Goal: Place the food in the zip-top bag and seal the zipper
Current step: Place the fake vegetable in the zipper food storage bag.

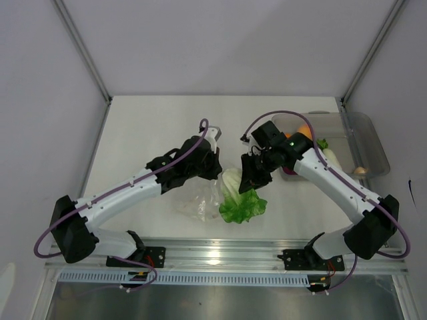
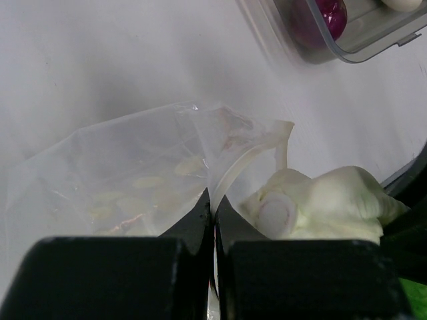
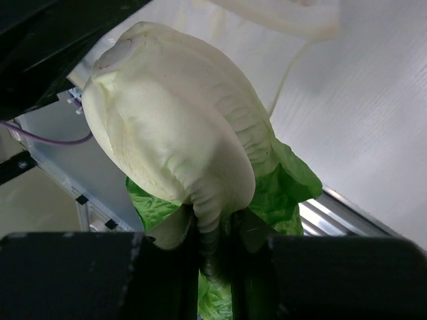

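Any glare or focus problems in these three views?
Top external: hard glare on the metal rail, soft shadows elsewhere. Left wrist: zip-top bag hazy, the gripper fingers out of focus. Right wrist: cabbage fills frame, fairly sharp; table washed out.

Right gripper point(image 1: 252, 179) sits on the leafy end of the cabbage point(image 1: 241, 200), green leaves spreading below it. Left gripper point(image 1: 213, 173) just left of that, over the zip-top bag point(image 1: 199, 205) edge. Tray point(image 1: 365, 133) well right of the right gripper, holding orange point(image 1: 305, 131) and radish point(image 1: 331, 157).
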### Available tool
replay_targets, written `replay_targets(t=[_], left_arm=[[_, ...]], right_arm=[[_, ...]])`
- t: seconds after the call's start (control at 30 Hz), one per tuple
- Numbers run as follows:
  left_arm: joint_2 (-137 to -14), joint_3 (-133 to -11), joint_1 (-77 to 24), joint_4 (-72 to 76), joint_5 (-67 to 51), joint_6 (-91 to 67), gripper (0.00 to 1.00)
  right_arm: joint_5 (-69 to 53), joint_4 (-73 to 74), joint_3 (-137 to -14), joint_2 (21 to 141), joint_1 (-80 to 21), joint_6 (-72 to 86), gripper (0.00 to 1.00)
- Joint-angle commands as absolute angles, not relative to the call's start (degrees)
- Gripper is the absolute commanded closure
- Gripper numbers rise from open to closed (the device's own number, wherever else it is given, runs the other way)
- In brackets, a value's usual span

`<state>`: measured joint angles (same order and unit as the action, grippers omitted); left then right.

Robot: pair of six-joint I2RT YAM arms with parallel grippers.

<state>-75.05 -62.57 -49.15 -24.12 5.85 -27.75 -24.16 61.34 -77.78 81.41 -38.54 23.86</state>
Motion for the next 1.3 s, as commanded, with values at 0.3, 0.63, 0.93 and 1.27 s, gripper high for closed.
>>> replay_targets(t=[0.3, 0.63, 0.93, 1.27], left_arm=[[-73.92, -62.32, -49.39, -19.16, 0.44, -27.07, 0.99], [-70.66, -58.81, -49.48, -17.76, 0.44, -28.56, 0.99], [-66.8, -52.13, -52.29, -12.22, 2.0, -29.97, 0.99], [-66.97, -52.29, -55.28, -14.68, 6.51, -34.89, 1.0]], right_arm=[[-24.7, 63.81, -79.37, 83.58, -40.52, 21.96, 1.0], [-34.79, 53.54, -77.53, 86.31, -36.66, 31.7, 1.0], [-47.28, 36.06, -71.38, 82.98, -27.52, 50.69, 1.0], [-45.79, 24.18, -63.28, 78.31, -19.78, 60.91, 1.0]])
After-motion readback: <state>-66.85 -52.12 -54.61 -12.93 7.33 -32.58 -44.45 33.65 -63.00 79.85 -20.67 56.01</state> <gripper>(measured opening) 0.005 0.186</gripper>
